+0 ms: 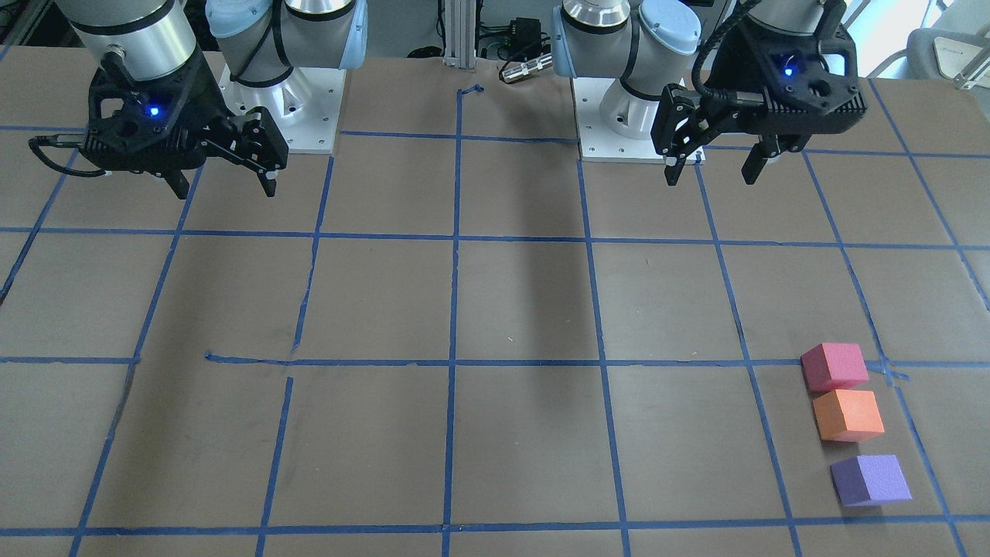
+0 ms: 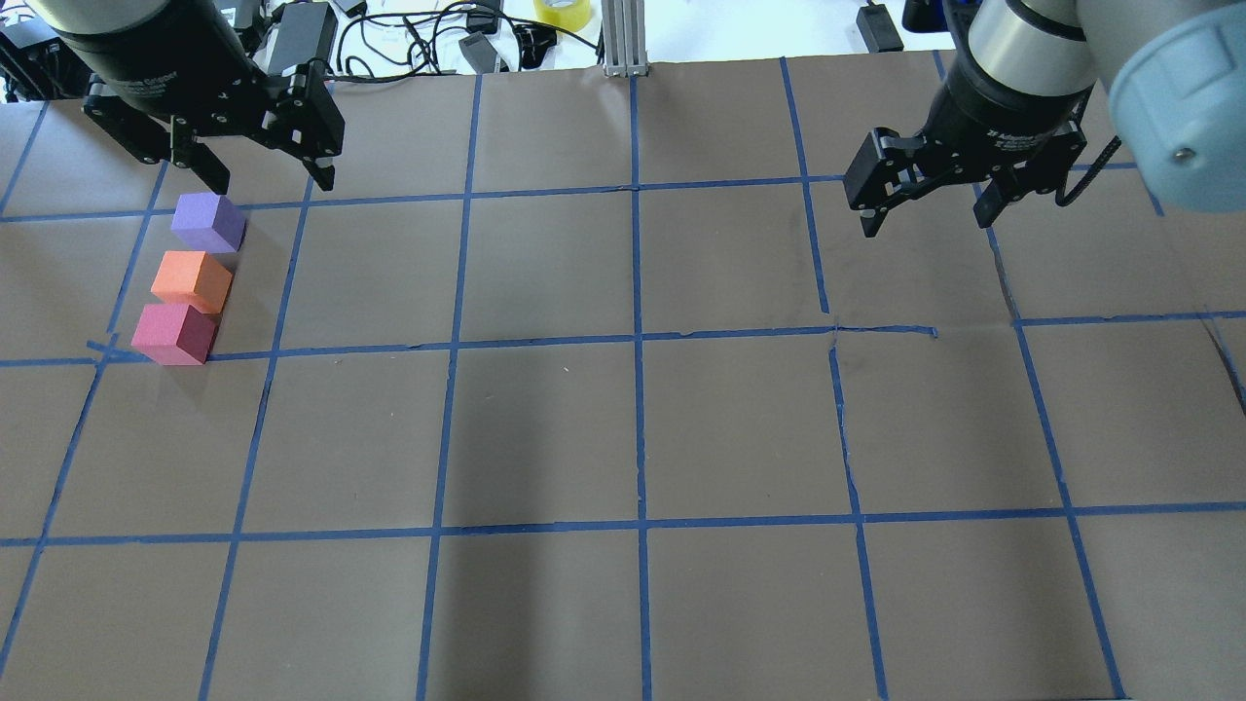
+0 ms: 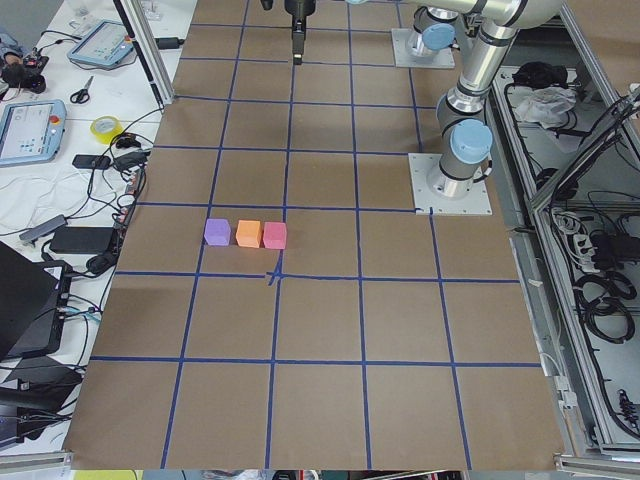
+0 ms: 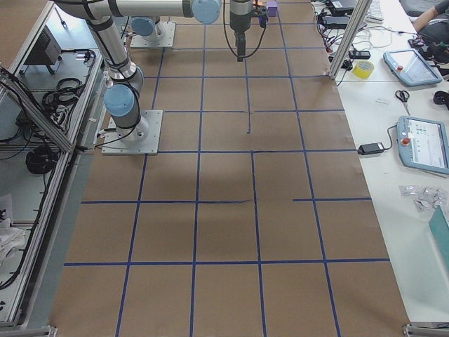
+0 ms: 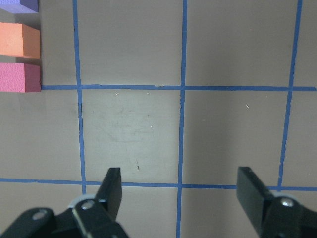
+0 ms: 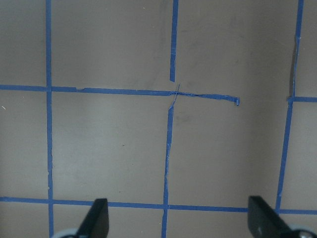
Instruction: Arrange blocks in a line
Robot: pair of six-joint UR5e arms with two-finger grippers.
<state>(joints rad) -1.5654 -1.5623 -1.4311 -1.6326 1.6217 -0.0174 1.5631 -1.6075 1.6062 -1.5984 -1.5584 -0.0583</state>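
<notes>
My left gripper hangs wide open above the counter. Near its 7 o'clock the purple block, orange block and pink block lie in a close row. My right gripper, also wide, hangs well apart at 3 o'clock.

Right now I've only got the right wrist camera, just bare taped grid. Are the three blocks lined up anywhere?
Observer: Yes, the pink block, orange block and purple block form one row near the table's left end.
Operator: Any gaps?
Observer: A gap shows between orange and purple; pink and orange sit closer.
Operator: Left gripper holding anything?
Observer: No, the left gripper is open and empty, off the blocks.
</notes>
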